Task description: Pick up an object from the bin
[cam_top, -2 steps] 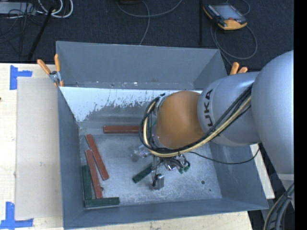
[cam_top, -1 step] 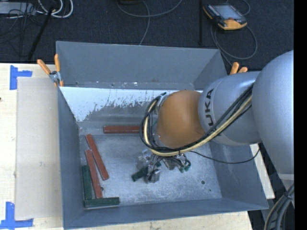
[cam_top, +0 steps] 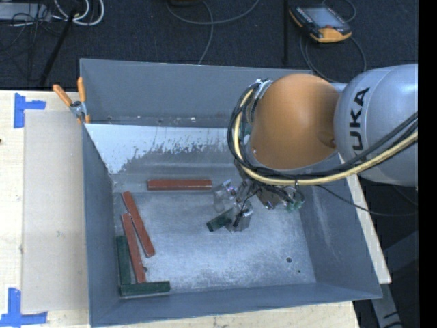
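Gripper [cam_top: 237, 214] opening cannot be determined (wrist hardware obscures it). Small dark block [cam_top: 217, 224] lies just beside its tip; probably light, rigid, non-fragile. Grasp across the narrow width.

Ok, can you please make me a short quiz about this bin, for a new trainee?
1. True or false: the red-brown bar near the back wall touches the two red-brown bars at the left.
2. Where is the gripper? A) low over the middle of the floor B) over the lower left corner C) outside the bin.
3. How many red-brown bars lie in the bin in all?

Key: 1 false, they lie apart; 2 A; 3 three.
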Controlling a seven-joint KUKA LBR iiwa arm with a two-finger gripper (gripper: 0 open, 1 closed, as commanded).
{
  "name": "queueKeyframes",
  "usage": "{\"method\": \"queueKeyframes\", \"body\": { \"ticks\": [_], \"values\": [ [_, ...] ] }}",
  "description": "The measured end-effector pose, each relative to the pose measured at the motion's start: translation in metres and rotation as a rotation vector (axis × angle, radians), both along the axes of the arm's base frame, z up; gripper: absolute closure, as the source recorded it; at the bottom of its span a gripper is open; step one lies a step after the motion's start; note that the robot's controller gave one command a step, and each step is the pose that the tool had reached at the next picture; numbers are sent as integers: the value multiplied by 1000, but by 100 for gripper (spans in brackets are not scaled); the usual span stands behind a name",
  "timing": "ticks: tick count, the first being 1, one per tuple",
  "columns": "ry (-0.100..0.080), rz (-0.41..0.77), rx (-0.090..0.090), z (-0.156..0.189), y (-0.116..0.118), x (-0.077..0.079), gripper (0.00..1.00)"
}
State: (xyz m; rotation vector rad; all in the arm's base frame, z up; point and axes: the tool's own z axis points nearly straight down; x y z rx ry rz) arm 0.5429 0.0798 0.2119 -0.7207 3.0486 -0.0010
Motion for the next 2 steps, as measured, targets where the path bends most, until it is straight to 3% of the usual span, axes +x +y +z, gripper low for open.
{"method": "queueKeyframes", "body": {
  "ticks": [1, 2],
  "values": [
    [8, -110, -3, -29, -69, 28, 100],
    [3, 234, -1, 26, -33, 35, 100]
  ]
}}
